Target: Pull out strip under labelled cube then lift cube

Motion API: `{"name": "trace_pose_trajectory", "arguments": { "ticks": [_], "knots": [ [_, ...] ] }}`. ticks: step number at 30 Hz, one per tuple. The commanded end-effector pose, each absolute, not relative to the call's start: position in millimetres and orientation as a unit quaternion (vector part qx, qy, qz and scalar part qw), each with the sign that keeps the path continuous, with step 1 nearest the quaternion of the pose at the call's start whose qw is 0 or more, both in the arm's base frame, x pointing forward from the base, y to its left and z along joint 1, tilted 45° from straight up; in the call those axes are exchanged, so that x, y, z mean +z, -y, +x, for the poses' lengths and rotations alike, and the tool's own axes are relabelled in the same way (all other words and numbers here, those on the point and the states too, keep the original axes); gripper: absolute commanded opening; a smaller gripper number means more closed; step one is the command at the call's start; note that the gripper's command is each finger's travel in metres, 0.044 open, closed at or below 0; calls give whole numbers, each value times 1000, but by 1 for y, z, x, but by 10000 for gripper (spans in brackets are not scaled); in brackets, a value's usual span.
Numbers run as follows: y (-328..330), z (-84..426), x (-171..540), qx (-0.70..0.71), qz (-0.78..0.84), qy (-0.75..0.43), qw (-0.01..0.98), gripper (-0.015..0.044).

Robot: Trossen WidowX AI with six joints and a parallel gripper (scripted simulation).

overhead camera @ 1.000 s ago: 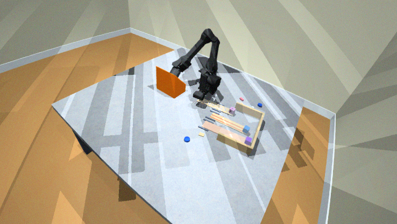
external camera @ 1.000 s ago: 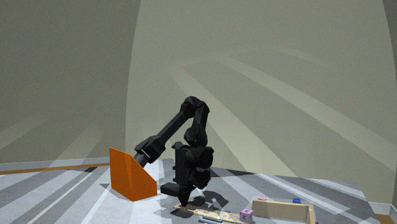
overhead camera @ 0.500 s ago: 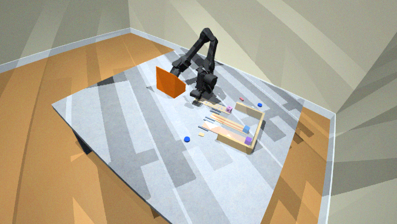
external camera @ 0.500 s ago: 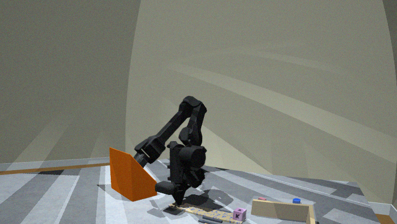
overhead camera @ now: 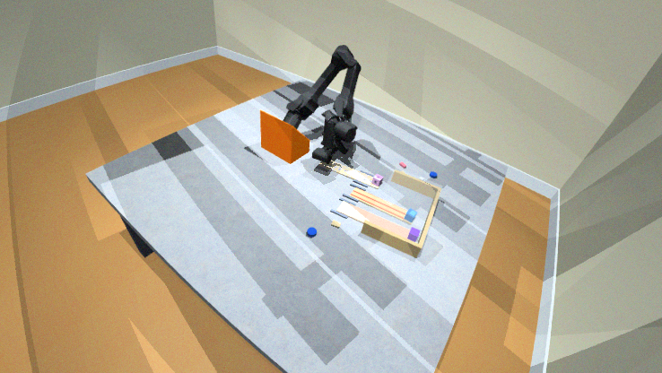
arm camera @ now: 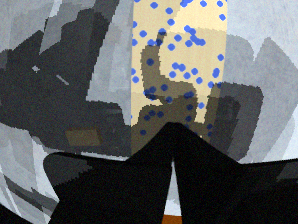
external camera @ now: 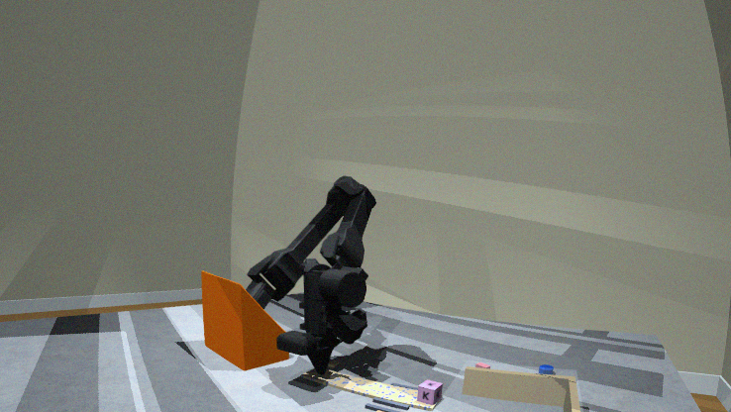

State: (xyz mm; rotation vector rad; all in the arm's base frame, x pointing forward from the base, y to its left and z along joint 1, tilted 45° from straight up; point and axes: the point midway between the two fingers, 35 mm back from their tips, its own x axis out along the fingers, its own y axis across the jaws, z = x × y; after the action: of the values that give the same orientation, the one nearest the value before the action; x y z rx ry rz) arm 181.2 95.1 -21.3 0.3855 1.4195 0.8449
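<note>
Evidently the gripper [external camera: 318, 369], fingers fully closed on nothing, presses its tip on the dotted strip's [external camera: 375, 389] near end; thin and slippery, it should drag flat. Its cube [external camera: 429, 391] rides the far end, light, graspable by its sides.

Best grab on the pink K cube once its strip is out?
Come straight down on the pink K cube and close the claw across two opposite side faces. It sits upright on the dotted strip, outside the wooden frame, its top unobstructed.
</note>
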Motion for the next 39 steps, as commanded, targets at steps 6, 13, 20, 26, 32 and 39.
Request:
{"name": "trace_pose_trajectory", "arguments": {
  "ticks": [6, 13, 20, 26, 32, 39],
  "knots": [
    [-96, 169, -25, 375, 168, -637, 652, 0],
    [-96, 169, -25, 375, 168, -637, 652, 0],
    [-96, 169, -25, 375, 168, -637, 652, 0],
    [-96, 169, -25, 375, 168, -637, 652, 0],
    [-96, 169, -25, 375, 168, -637, 652, 0],
    [-70, 183, 2, 374, 167, -636, 654, 0]
  ]
}}
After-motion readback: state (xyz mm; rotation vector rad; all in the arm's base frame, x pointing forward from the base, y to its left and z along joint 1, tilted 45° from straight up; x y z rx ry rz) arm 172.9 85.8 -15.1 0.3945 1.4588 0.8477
